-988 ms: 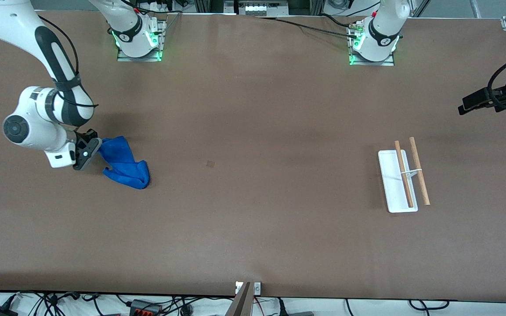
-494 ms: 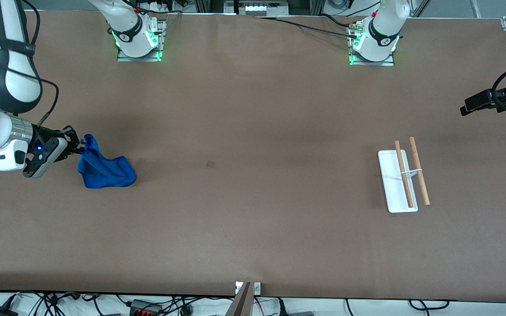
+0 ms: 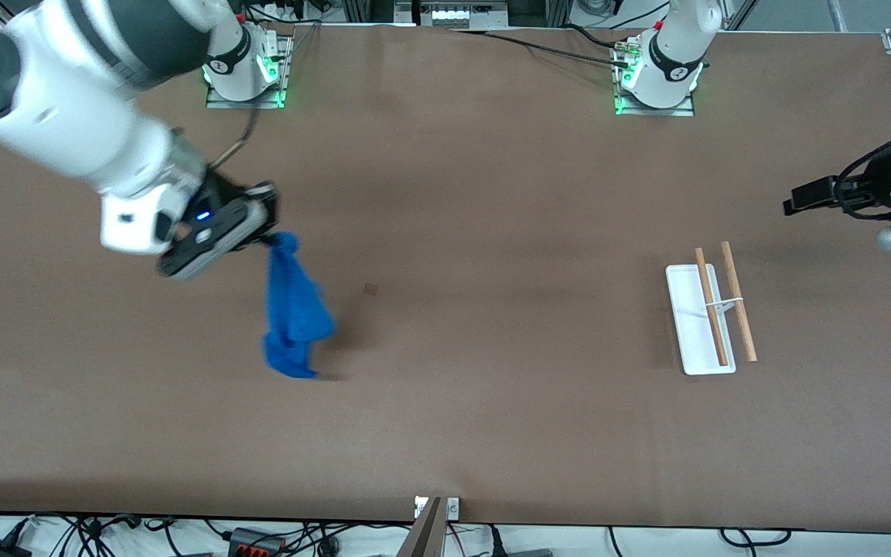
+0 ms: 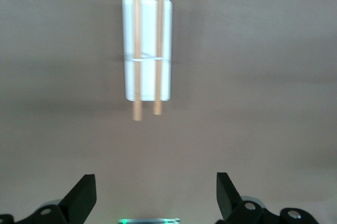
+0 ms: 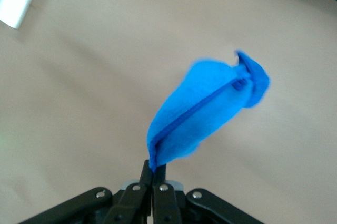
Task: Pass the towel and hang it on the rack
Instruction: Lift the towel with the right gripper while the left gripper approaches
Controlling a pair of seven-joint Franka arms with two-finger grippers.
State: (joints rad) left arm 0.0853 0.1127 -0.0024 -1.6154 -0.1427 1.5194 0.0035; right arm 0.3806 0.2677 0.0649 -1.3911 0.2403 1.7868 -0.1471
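My right gripper [image 3: 269, 238] is shut on the top corner of the blue towel [image 3: 293, 313] and holds it up over the table toward the right arm's end; the towel hangs down from the fingers. In the right wrist view the towel [image 5: 202, 113] stretches away from my shut right gripper [image 5: 154, 168]. The rack [image 3: 712, 309], a white base with two wooden rods, stands toward the left arm's end. My left gripper [image 3: 795, 203] is open and empty in the air past the rack at that end; its wrist view shows the rack [image 4: 147, 50] ahead of my open left gripper [image 4: 156, 195].
A small dark mark [image 3: 370, 288] lies on the brown table [image 3: 492, 425] near the middle. Cables and plugs hang along the table edge nearest the front camera.
My right gripper has lifted the towel off the table and carried it toward the middle of the table. The left gripper has shifted slightly toward the rack.
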